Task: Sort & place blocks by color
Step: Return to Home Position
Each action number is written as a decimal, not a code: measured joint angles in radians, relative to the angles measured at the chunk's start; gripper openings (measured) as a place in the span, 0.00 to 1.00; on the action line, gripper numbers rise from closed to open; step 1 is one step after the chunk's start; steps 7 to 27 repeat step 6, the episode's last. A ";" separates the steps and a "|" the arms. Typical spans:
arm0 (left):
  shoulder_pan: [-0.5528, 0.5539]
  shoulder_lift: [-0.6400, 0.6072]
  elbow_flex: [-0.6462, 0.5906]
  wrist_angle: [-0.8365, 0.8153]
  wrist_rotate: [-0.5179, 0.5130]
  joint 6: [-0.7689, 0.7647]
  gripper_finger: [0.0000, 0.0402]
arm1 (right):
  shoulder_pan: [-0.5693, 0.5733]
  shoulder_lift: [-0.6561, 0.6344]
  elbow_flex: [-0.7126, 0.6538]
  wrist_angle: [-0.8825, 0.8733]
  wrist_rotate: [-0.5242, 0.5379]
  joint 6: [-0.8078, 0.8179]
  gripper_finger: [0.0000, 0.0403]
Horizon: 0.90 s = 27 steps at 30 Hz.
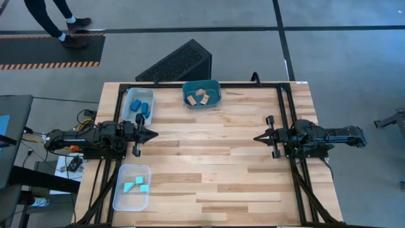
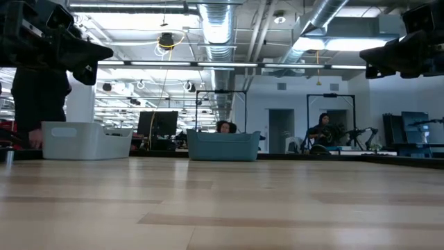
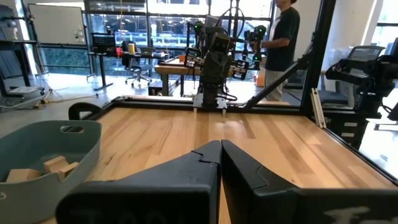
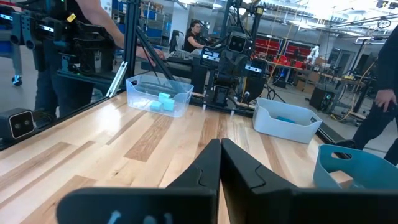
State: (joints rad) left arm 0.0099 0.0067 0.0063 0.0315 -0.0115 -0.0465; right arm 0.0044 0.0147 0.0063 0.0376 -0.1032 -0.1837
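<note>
Homing judged nearly done | left gripper (image 1: 150, 133) and right gripper (image 1: 258, 137) clenched, empty, at left and right edges | blue blocks (image 1: 142, 106) in far-left tray (image 1: 139, 90), cyan blocks (image 1: 130, 186) in near-left tray (image 1: 130, 201), tan blocks (image 1: 200, 96) in far tub (image 1: 185, 95) | containers to be avoided.

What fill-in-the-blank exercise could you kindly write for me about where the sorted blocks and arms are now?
1. The tan blocks lie in the ___ tub.
2. The cyan blocks lie in a clear tray on the robot's ___ side.
3. The left pincer and right pincer are both ___, holding nothing.
Missing words: teal; left; shut.
</note>
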 joint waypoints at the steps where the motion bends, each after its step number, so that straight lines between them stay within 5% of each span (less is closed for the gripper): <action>1: 0.000 0.000 0.000 0.000 0.000 0.000 0.00 | 0.000 0.000 0.000 0.000 0.000 0.000 0.08; 27: 0.000 0.000 0.000 0.000 0.000 0.000 0.00 | 0.000 0.000 0.000 0.000 0.000 0.000 0.08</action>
